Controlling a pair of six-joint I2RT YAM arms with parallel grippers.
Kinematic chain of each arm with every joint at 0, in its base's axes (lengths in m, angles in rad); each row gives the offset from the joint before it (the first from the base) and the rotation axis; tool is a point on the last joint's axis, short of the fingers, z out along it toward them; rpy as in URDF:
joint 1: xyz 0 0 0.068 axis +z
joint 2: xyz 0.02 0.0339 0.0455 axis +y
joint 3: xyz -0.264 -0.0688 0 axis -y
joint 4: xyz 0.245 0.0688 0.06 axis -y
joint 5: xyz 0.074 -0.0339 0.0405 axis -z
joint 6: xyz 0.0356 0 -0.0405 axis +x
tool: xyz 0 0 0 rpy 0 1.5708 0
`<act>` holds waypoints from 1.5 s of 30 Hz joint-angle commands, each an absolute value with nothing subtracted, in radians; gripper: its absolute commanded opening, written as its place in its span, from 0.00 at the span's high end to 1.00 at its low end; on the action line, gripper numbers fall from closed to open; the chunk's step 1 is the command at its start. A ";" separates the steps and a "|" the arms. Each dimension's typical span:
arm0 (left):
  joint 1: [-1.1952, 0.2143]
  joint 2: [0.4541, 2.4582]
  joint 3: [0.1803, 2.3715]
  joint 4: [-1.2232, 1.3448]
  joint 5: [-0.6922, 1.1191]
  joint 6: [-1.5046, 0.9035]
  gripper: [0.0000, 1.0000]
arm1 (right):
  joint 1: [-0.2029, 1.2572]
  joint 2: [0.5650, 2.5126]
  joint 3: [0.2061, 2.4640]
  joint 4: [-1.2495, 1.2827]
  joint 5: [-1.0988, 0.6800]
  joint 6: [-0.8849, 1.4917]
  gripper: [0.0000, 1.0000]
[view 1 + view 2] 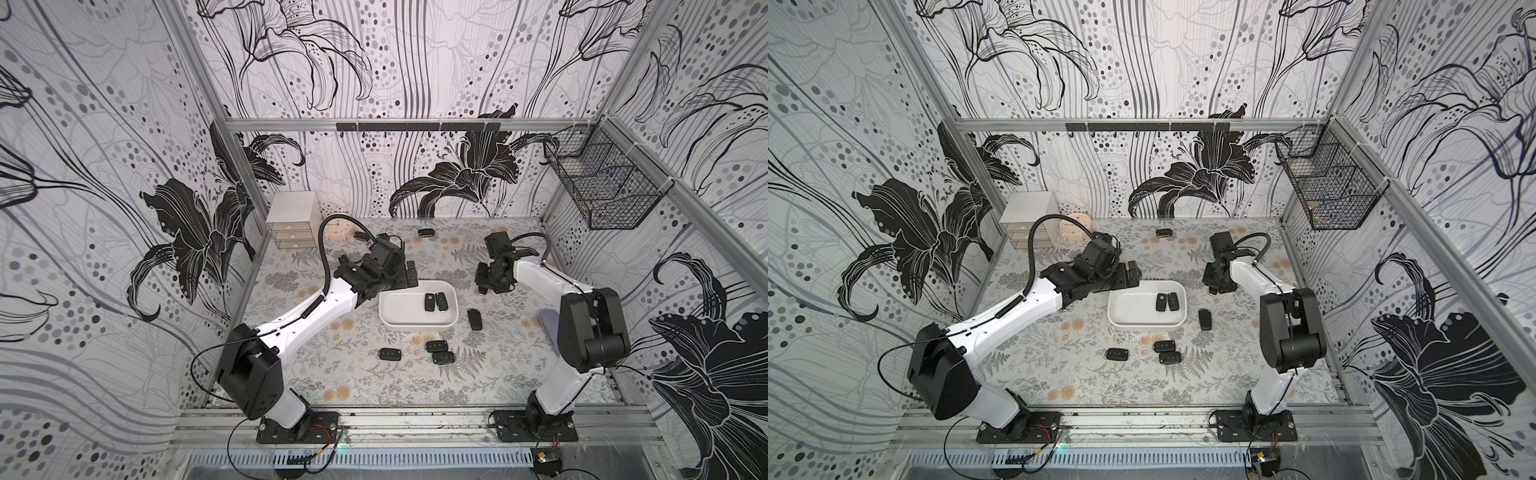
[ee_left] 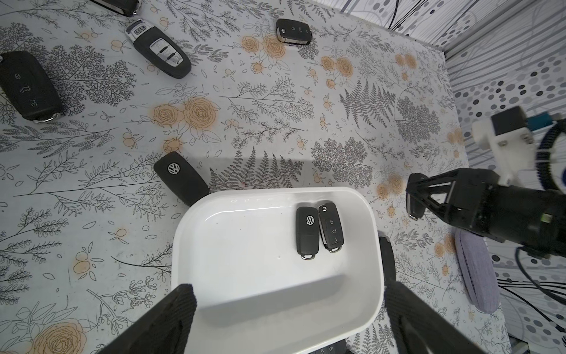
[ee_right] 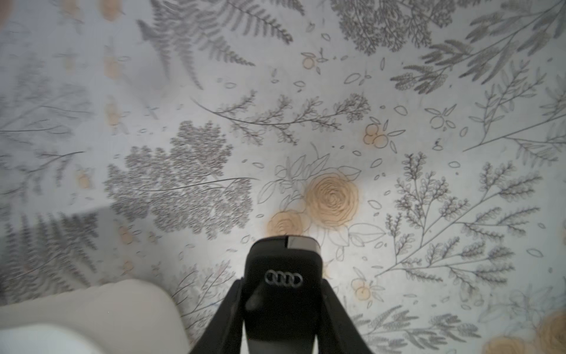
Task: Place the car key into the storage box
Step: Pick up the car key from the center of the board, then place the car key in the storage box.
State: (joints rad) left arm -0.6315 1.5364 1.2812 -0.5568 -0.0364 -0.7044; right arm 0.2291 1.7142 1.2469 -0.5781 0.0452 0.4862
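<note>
— Two grippers are shown; how is the right gripper (image 3: 283,280) set?

— It is seen clenched on the car key (image 3: 283,303). The black fob, marked with four silver rings, is pinched across its width between the two fingers (image 3: 228,318), and its silver-capped end juts out past the tips. The jaws are kept partly apart by the fob's body.

— Where is the key placed in relation to the storage box (image 1: 397,309)?

— In both top views it is found just beside the box's right end, outside the rim and over the patterned mat (image 1: 332,374). Whether the mat is touched by the key's end cannot be told.

— And the left gripper (image 2: 288,294)?

— It is spread to its widest and nothing is held in it. In its wrist view the box's white floor is seen between the two fingers. In the top views the gripper is placed at the box's far left corner.

— What is found inside the box?

— A badged fob (image 2: 307,231) and a buttoned fob (image 2: 330,226) are laid flat side by side, touching, toward the right end. The remaining floor is bare.

— What else is seen on the mat?

— A loose fob (image 1: 474,319) is laid just beside the box's near right corner. A cluster of three fobs (image 1: 437,345) is spread nearer the arm bases.
</note>
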 commanded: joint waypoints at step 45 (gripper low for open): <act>-0.550 1.189 1.038 -0.595 -0.146 -0.754 0.01 | 0.724 2.120 1.614 -0.714 0.239 0.732 0.64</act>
State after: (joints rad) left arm -0.5571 1.2057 1.0481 -0.5964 -0.1261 -0.7456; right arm 0.7208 2.0968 1.5879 -0.6685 0.1917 0.7120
